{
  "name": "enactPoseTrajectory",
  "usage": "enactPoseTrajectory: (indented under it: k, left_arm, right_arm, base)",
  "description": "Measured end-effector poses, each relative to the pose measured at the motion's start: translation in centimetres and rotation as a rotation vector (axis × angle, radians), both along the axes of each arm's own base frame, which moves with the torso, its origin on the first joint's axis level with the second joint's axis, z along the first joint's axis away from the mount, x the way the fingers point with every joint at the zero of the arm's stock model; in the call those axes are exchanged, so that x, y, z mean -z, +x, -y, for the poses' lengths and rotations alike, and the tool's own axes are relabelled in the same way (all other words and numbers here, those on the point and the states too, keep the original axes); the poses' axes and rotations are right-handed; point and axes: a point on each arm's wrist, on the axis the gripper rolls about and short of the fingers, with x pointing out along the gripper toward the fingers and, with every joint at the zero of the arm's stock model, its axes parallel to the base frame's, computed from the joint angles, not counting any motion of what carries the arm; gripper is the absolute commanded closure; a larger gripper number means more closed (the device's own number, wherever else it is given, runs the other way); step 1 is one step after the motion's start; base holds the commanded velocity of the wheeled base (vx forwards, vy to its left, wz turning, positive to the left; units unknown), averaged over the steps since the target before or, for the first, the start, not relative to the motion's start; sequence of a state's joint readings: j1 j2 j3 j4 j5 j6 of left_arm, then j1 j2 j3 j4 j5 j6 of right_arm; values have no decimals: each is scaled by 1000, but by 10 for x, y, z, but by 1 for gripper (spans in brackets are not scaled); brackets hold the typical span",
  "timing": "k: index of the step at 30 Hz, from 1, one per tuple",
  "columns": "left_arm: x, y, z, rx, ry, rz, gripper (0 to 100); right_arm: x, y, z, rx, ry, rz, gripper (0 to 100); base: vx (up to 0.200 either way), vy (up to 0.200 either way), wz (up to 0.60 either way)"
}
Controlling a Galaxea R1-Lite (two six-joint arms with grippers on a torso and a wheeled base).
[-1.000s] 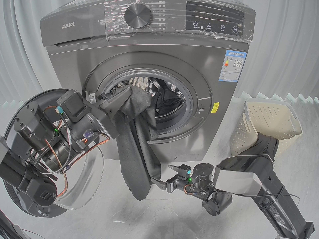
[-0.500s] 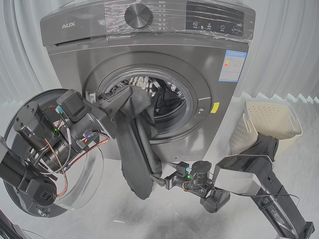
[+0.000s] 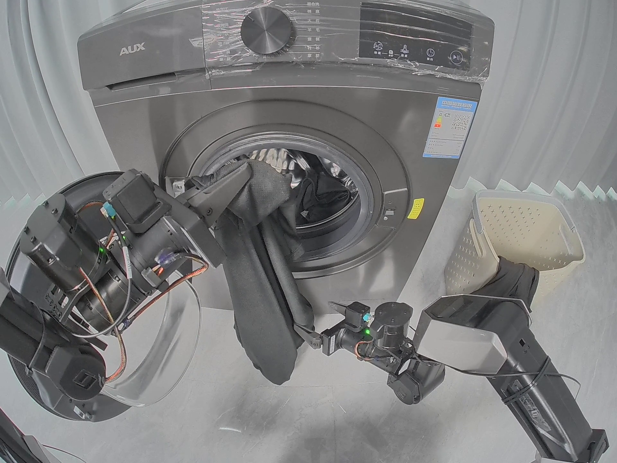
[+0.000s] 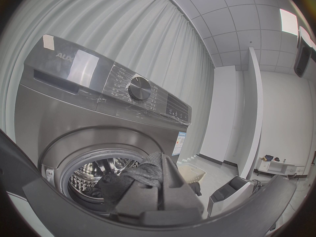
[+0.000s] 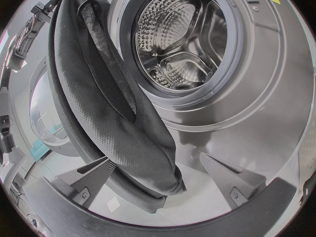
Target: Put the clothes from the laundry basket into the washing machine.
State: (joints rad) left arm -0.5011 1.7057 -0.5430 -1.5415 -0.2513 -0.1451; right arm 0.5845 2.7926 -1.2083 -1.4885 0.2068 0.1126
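A long dark grey garment [image 3: 263, 278] hangs from my left gripper [image 3: 234, 178], which is shut on its top end at the left rim of the washing machine's [image 3: 283, 117] round opening [image 3: 334, 226]. In the left wrist view the fabric [image 4: 144, 173] bunches over the closed fingers [image 4: 174, 188]. My right gripper [image 3: 305, 337] is low, open, at the garment's bottom end. The right wrist view shows the hanging cloth [image 5: 108, 116] between its spread fingers [image 5: 89, 176], with the steel drum [image 5: 177, 43] behind. More dark clothes [image 3: 321, 197] lie inside the drum.
The machine's door [image 3: 160, 348] stands swung open at the left, behind my left arm. A cream laundry basket [image 3: 533, 226] stands tilted on the floor at the right, with a dark cloth [image 3: 514, 281] hanging from its mouth. Bare floor lies in front of the machine.
My right gripper has moved a little toward the garment's bottom end. My left gripper has stayed almost still, keeping hold of the garment.
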Motion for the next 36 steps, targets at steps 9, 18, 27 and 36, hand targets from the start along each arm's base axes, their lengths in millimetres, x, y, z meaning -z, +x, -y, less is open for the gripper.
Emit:
enactPoseTrajectory:
  k: [9,18,27,36]
  left_arm:
    - [0,-1,1,4,-1,0,100]
    - [0,-1,1,5,-1,-1,100]
    - [5,-1,-4,-3,2,-26,100]
    - [9,1,-15,-39,3,-48,100]
  right_arm:
    - [-3,3,-13,-21,16,23,100]
    - [-6,3,-18,-30,37,54,100]
    - [-29,-4,2,2,31,50,100]
    - [-106,-38,53,68,23,47,100]
  base:
    - [0,0,0]
    - [0,0,0]
    - [0,0,0]
    - [0,0,0]
